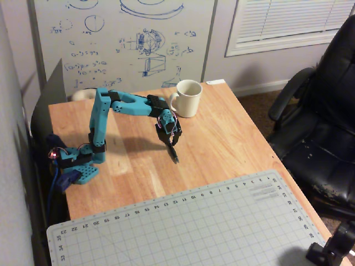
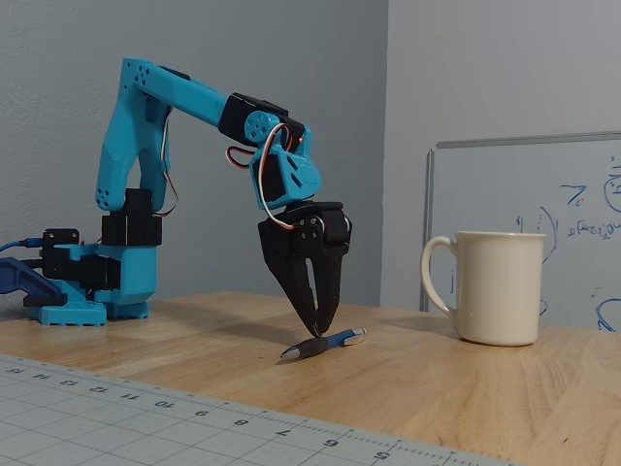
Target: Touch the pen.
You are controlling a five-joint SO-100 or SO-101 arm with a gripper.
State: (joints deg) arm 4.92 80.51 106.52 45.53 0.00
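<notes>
A dark pen (image 2: 325, 344) lies flat on the wooden table (image 2: 456, 388), with a light tip toward the mug in the fixed view. In the overhead view the pen (image 1: 175, 155) shows as a short dark stick just below the gripper. My gripper (image 2: 316, 330) is black, points straight down and its fingertips reach the pen's middle. The jaws look closed together, and the tips seem to rest on the pen rather than hold it. In the overhead view the gripper (image 1: 171, 145) hangs from the blue arm (image 1: 125, 105).
A cream mug (image 2: 495, 286) stands right of the pen in the fixed view, and behind the gripper in the overhead view (image 1: 187, 98). A grey cutting mat (image 1: 183, 227) covers the table's near part. A black office chair (image 1: 319, 122) stands off the table's right side.
</notes>
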